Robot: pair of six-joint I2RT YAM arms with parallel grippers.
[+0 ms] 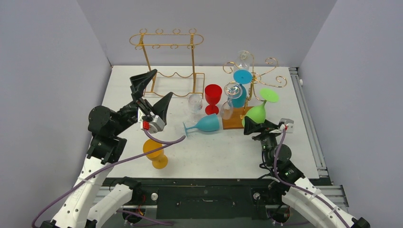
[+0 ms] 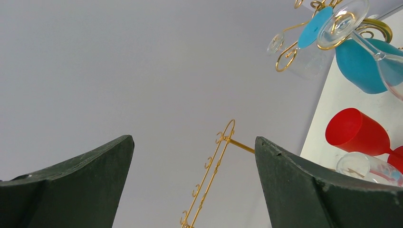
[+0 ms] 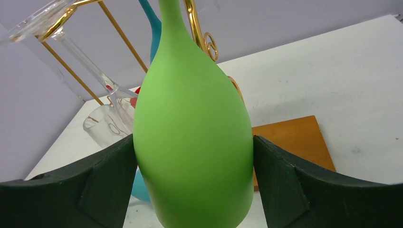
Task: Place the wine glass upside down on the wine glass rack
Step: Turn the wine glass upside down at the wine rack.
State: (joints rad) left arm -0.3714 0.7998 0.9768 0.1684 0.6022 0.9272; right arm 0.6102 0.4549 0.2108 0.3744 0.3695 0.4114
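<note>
The green glass (image 1: pixel 256 113) hangs upside down at centre right of the top view. Its foot (image 1: pixel 269 95) is up among the gold scrolls of the rack (image 1: pixel 250 88) and its mouth points down toward the surface (image 1: pixel 214 156). The right claw (image 1: pixel 258 124) sits around the widest part of the glass. In the right wrist view its fingers (image 3: pixel 95 185) flank the green body on both sides, at or almost at contact. Whether they press on it or stand a hair clear I cannot tell, nor is it plain from above that the foot sits fully in its hook. The left claw (image 1: pixel 164 81) is raised at left centre with its jaws spread wide and holding nothing. I judge this to be the hanging step at its very end: the glass is at its place and only needs to be let go. The next move calls for the right claw to open wide enough to clear both sides. It should then draw back low toward the bottom of the frame without nudging the glass or swinging it off the hook. It also has to miss the blue glass (image 1: pixel 206 124) lying just left of the rack.
</note>
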